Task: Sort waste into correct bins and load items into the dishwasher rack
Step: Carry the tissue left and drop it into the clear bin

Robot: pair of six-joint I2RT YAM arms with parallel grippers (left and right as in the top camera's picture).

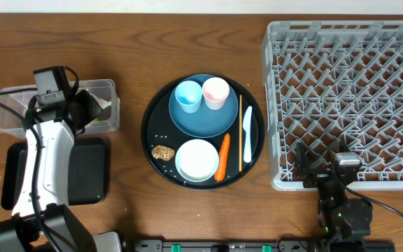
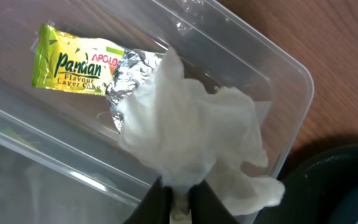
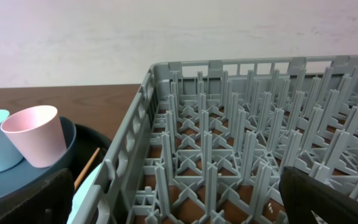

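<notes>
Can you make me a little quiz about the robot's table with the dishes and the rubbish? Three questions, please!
1. True or false: a cup stands in the dishwasher rack.
2. Which of these lies inside the clear tub? A) the carrot B) the snack wrapper C) the biscuit
3. What colour is the cup standing right beside the light-blue cup on the dark-blue plate?

Key: 1 false, no cup is in the rack; 2 B; 3 pink, the pale-pink cup.

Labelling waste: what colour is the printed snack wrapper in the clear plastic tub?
Printed snack wrapper: yellow-green, with a silver foil end; clearest in left wrist view.
</notes>
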